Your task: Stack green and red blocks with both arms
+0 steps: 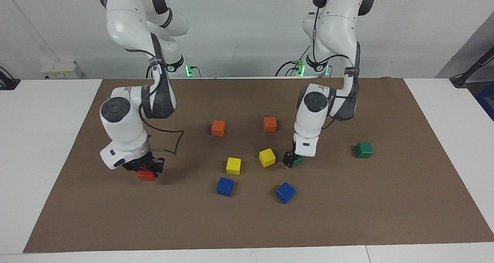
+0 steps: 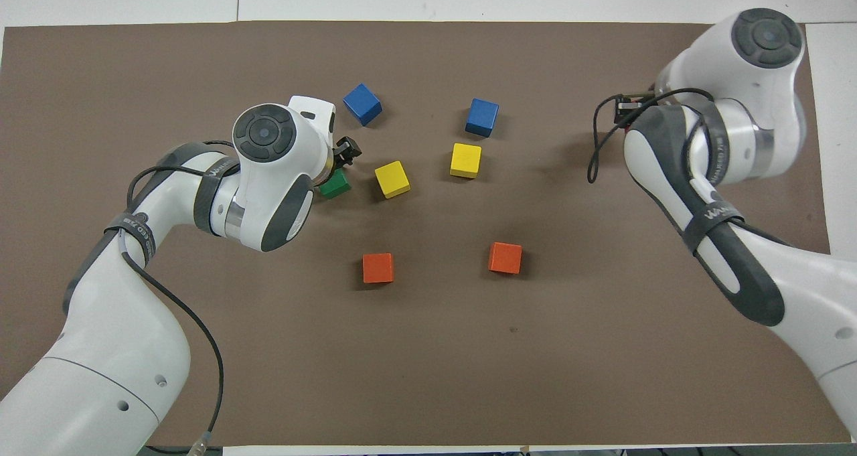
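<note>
A: How much room is there around the blocks?

B: The brown mat covers most of the white worktop. The strip of mat farthest from the robots is bare, and so is a wide band nearest them. The crowd sits mid-mat: two orange cubes, two yellow cubes and two blue cubes, each apart from its neighbours.

A: And the task's blocks?

B: One green block stands alone toward the left arm's end, with open mat all round. The other green block lies just beside a yellow cube, farther from the left arm's end. One red block hangs in the right pincer over the right arm's end of the mat. I can't pick out the second red block; it may be hidden under that arm.

A: The arms' poses?

B: The right arm is bent at the elbow, wrist pointing down, its pincer clamped on the red block, clear of the mat. The left arm folds down steeply, its pincer spread wide, low at the green block; whether the fingers touch it I can't tell.
</note>
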{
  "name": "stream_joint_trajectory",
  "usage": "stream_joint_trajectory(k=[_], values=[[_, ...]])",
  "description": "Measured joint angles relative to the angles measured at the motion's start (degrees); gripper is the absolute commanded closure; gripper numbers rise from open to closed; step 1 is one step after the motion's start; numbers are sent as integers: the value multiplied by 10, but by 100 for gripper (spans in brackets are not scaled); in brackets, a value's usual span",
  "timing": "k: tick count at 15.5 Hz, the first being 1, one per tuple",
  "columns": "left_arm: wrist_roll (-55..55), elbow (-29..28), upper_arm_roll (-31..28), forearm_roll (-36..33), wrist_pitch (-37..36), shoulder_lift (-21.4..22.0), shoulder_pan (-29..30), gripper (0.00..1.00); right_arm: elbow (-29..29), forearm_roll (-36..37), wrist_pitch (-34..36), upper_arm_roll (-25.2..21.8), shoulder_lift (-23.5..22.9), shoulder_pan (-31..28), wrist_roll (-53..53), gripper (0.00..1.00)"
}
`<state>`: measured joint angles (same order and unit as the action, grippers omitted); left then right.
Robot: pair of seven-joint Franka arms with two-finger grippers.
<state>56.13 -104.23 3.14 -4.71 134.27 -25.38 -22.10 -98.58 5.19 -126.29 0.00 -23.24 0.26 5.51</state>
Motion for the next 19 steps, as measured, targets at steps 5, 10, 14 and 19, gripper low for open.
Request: stream_joint_trajectory(k=[5,10,14,19], values=[[4,-2,-1,-14,-4,0,-4,100,-114,-2,-69,1,49,-45,-72,100],[-17,37,-2,-44,-120,30,1,100,-124,-3,-69,1,57,-57,-88,100],[-170,50,-7,-40,-218,102,54,100,-124,-9,-69,1,57,-60,-88,100],[-426,38,-9,-30,-236,119,160,100,-125,-38,-69,1,57,-61,-89,0]])
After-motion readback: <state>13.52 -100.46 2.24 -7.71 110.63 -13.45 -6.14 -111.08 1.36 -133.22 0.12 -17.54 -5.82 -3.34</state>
